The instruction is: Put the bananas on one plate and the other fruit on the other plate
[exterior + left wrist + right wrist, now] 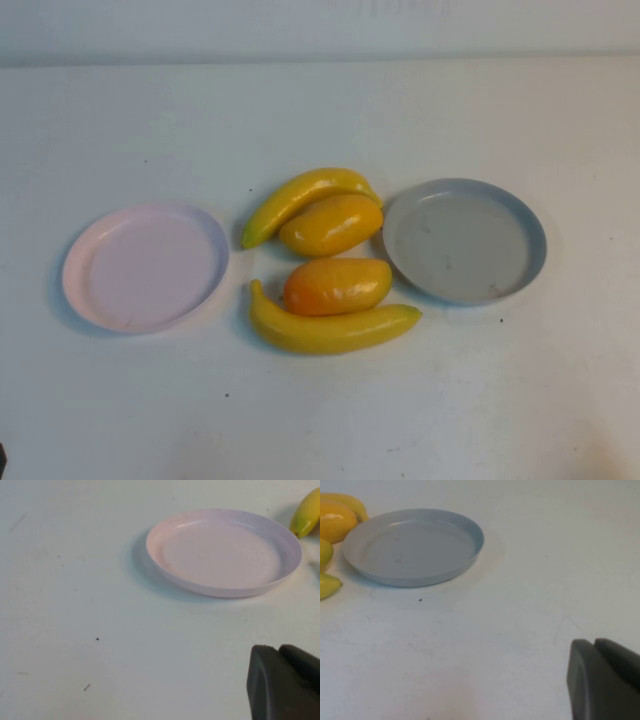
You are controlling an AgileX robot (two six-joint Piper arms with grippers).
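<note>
Two yellow bananas lie between the plates: one at the far side (300, 195), one at the near side (330, 328). Two orange-yellow mango-like fruits (332, 224) (337, 285) sit between them, touching them. The pale pink plate (145, 265) on the left and the grey-blue plate (465, 240) on the right are both empty. My left gripper (280, 652) is shut and empty, over bare table short of the pink plate (225, 550). My right gripper (595, 645) is shut and empty, short of the grey-blue plate (412, 545). Neither gripper shows in the high view.
The white table (320, 420) runs wide around the plates, with bare surface in front and behind. A pale wall edge (320, 55) runs along the back. A banana tip (306, 512) shows beyond the pink plate.
</note>
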